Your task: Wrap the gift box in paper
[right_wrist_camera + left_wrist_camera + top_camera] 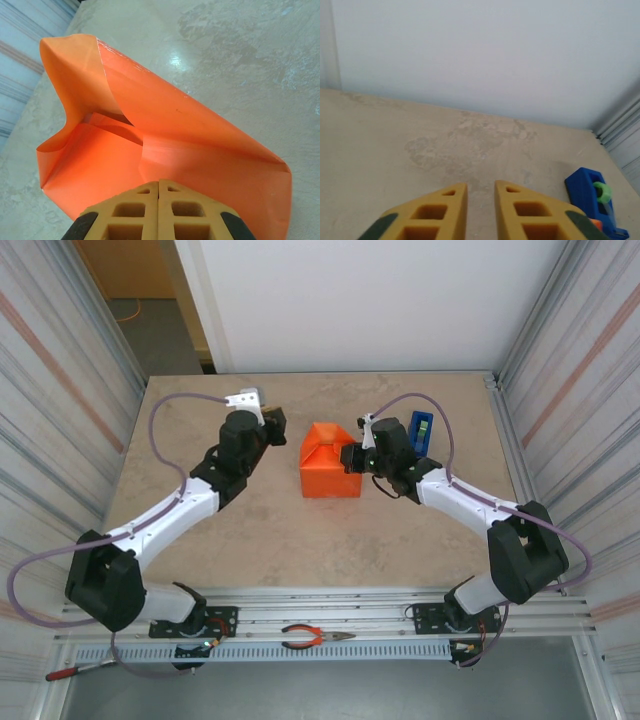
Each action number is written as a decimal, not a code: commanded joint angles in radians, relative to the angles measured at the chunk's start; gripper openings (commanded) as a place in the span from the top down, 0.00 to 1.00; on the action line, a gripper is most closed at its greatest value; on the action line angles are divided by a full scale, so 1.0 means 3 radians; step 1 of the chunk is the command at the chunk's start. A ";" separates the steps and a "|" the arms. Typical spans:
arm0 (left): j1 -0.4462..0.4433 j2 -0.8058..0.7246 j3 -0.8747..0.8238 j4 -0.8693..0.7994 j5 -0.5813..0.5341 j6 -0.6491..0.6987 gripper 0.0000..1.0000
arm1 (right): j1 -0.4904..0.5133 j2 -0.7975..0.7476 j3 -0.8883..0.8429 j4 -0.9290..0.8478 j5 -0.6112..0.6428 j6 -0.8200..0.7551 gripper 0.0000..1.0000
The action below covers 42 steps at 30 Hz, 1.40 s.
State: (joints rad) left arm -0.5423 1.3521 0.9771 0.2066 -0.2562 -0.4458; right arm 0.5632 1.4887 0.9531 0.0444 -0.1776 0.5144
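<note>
The table (300, 540) carries the orange paper (325, 468) at its middle, folded into a block with one end flap loose. My right gripper (159, 181), fingers pressed together, meets the paper's 3 o'clock side. My left gripper (480, 186), fingers slightly apart and empty, hovers at its 10 o'clock. The tape dispenser (422, 430) sits at 2 o'clock.

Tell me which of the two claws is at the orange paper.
The right claw, fingers shut together, tips at the folded orange paper. The left claw, slightly open, stands off to the paper's left over bare tabletop.
</note>
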 commanded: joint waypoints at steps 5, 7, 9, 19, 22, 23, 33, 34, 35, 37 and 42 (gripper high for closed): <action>0.0081 0.0355 0.0153 -0.0359 0.0543 -0.0121 0.93 | 0.0098 0.0284 -0.0170 -0.0822 -0.0177 0.0097 1.00; 0.0034 0.0437 0.0184 -0.0320 0.0612 -0.0124 0.96 | 0.0096 0.0286 -0.0171 -0.0833 -0.0168 0.0090 1.00; -0.0060 0.0484 0.0203 -0.0277 0.0589 -0.0077 0.99 | 0.0096 0.0291 -0.0169 -0.0833 -0.0169 0.0090 1.00; -0.0416 0.0779 0.0416 -0.0493 0.0503 0.0067 1.00 | 0.0101 0.0265 -0.0206 -0.0785 -0.0221 0.0132 1.00; -0.0442 0.0854 0.0493 -0.0623 0.0525 0.0071 1.00 | 0.0099 0.0247 -0.0227 -0.0756 -0.0253 0.0152 1.00; -0.0446 0.0874 0.0507 -0.0654 0.0529 0.0066 1.00 | 0.0101 0.0237 -0.0228 -0.0756 -0.0259 0.0156 1.00; -0.0595 0.1018 0.0691 -0.0911 0.0427 -0.0092 0.84 | 0.0105 0.0087 -0.0185 -0.0745 -0.0420 0.0264 1.00; -0.0610 0.1022 0.0709 -0.0939 0.0419 -0.0118 0.82 | 0.0101 0.0062 -0.0165 -0.0763 -0.0426 0.0269 1.00; -0.0629 0.1030 0.0713 -0.0946 0.0404 -0.0152 0.80 | 0.0101 0.0047 -0.0144 -0.0775 -0.0436 0.0269 1.00; -0.0647 0.1045 0.0701 -0.0944 0.0380 -0.0231 0.77 | 0.0096 0.0026 -0.0105 -0.0792 -0.0448 0.0269 1.00; -0.0661 0.1114 0.0616 -0.0854 0.0386 -0.0363 0.73 | 0.0081 0.0063 -0.0063 -0.0788 -0.0500 0.0283 1.00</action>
State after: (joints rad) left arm -0.7288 1.6512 1.1664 -0.0242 -0.1417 -0.5064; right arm 0.5625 1.4654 0.9592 -0.0093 -0.2379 0.5636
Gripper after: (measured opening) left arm 0.264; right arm 0.061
